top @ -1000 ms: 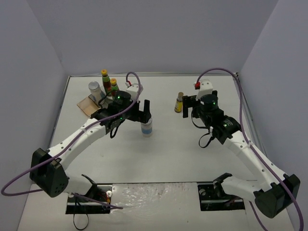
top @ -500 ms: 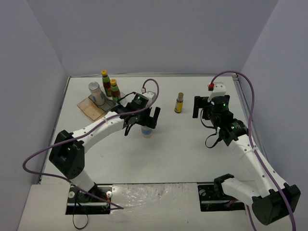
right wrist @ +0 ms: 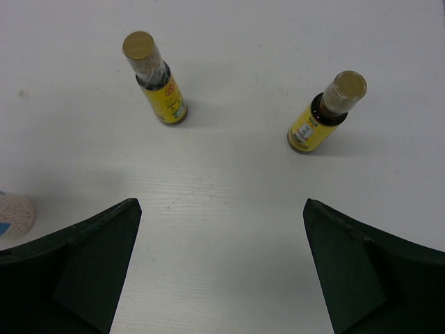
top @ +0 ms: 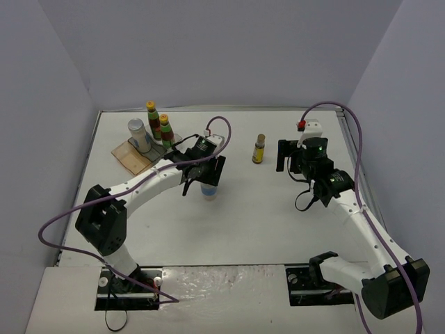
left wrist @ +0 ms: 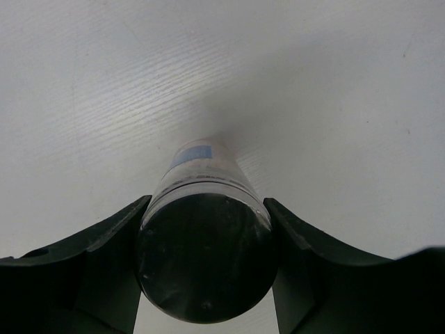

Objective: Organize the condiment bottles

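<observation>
A pale jar (left wrist: 201, 163) with a dark-looking lid (left wrist: 205, 268) stands on the table, and my left gripper (left wrist: 206, 202) is shut on it, one finger against each side of the lid. From above, the same gripper (top: 208, 175) covers the top of that jar (top: 208, 191). My right gripper (right wrist: 220, 205) is open over bare table, with two slim yellow bottles, one (right wrist: 158, 87) and another (right wrist: 323, 118), standing ahead of it. In the top view only one slim bottle (top: 259, 148) shows, left of the right gripper (top: 281, 154).
At the back left, a tinted tray (top: 128, 154) holds a silver-lidded jar (top: 138, 132) and two yellow-capped red sauce bottles (top: 151, 118) (top: 165, 129). A pale round object (right wrist: 14, 214) shows at the right wrist view's left edge. Grey walls enclose the table.
My left gripper came over the jar and its jaws closed from wide open onto it. The right gripper drew back to the right of the slim bottle, staying open.
</observation>
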